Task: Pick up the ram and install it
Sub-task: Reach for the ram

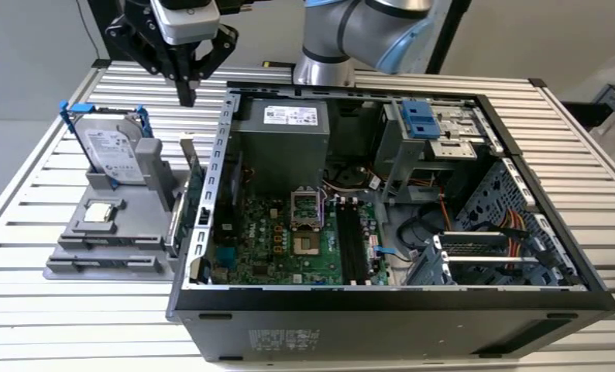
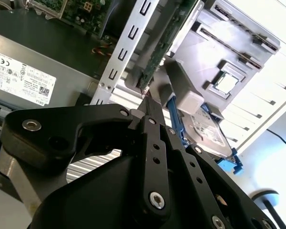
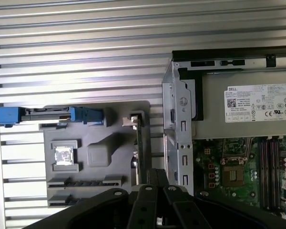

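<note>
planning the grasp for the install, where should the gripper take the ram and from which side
Pinch the ram across its two flat faces, mid-length on the upper long edge, coming straight down. It stands on edge in a slot of the grey holder, away from the case wall, so the top edge looks like the freest part.
</note>
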Robot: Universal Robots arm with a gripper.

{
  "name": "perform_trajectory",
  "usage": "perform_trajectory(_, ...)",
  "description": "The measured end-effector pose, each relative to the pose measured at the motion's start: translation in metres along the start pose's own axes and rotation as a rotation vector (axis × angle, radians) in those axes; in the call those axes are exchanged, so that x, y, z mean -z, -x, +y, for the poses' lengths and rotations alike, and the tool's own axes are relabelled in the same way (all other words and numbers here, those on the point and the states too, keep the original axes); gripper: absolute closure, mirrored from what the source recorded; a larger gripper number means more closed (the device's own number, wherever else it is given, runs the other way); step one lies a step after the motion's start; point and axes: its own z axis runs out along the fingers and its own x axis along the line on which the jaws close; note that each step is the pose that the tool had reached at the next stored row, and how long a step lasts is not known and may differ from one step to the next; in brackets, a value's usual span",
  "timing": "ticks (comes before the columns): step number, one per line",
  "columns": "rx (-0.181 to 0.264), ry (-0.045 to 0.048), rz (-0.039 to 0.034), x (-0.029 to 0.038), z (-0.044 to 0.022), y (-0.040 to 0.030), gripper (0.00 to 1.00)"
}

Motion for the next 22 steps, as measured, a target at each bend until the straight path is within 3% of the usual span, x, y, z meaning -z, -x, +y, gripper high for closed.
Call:
perform_trajectory(11, 0.0, -0.0001, 0.0012, -0.0002, -0.0007, -0.0103, 1.0)
perform_trajectory(22, 0.005, 0.0006, -0.0023, -0.0007, -0.0017, -0.0233, 1.0)
